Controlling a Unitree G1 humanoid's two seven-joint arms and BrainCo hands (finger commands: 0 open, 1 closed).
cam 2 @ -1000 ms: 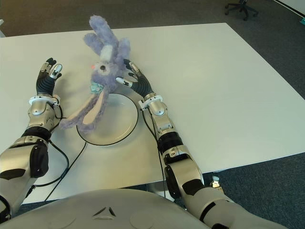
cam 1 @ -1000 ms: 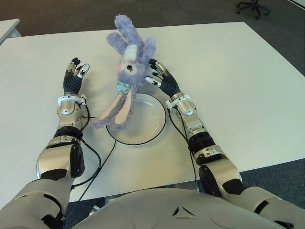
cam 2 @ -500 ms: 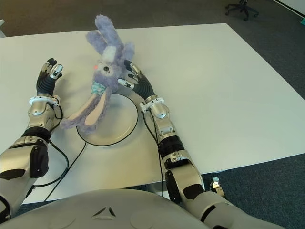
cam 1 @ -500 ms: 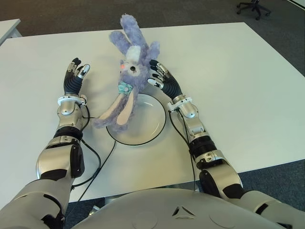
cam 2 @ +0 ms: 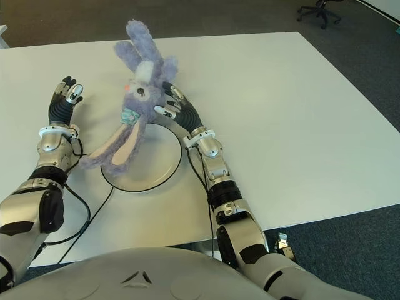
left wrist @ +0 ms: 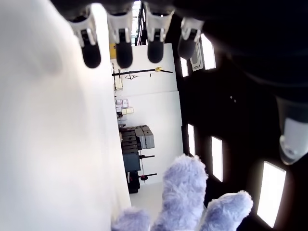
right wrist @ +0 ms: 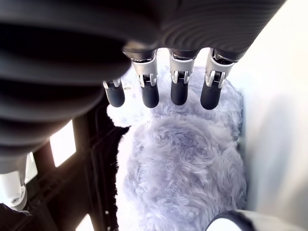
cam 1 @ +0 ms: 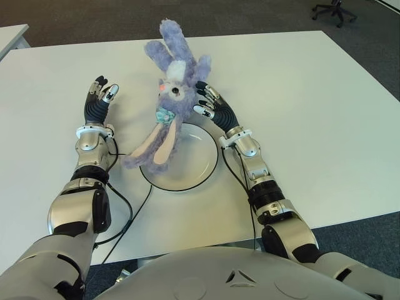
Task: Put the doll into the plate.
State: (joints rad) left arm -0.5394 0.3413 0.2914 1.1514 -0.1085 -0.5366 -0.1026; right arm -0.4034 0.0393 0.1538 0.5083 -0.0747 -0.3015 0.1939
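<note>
A purple plush bunny doll [cam 1: 174, 87] lies on the table at the far rim of the white, dark-rimmed plate [cam 1: 199, 164]. Its legs point up and away, and its long ears hang down over the plate's left side. My right hand [cam 1: 206, 102] is against the doll's right side with its fingers [right wrist: 179, 91] straight, not curled around the fur [right wrist: 183, 163]. My left hand [cam 1: 100, 100] shows left of the plate, apart from the doll, with its fingers [left wrist: 122, 48] stretched out and holding nothing. Part of the doll [left wrist: 185, 192] appears in the left wrist view.
The white table [cam 1: 312, 112] stretches wide to the right and behind the doll. Black cables [cam 1: 134, 212] run from the plate's front toward the near edge. An office chair [cam 1: 331, 7] stands on the dark floor at the far right. Another table corner [cam 1: 9, 34] is at the far left.
The doll has shifted a little to the right. My right hand followed it slightly. The left hand has not moved.
</note>
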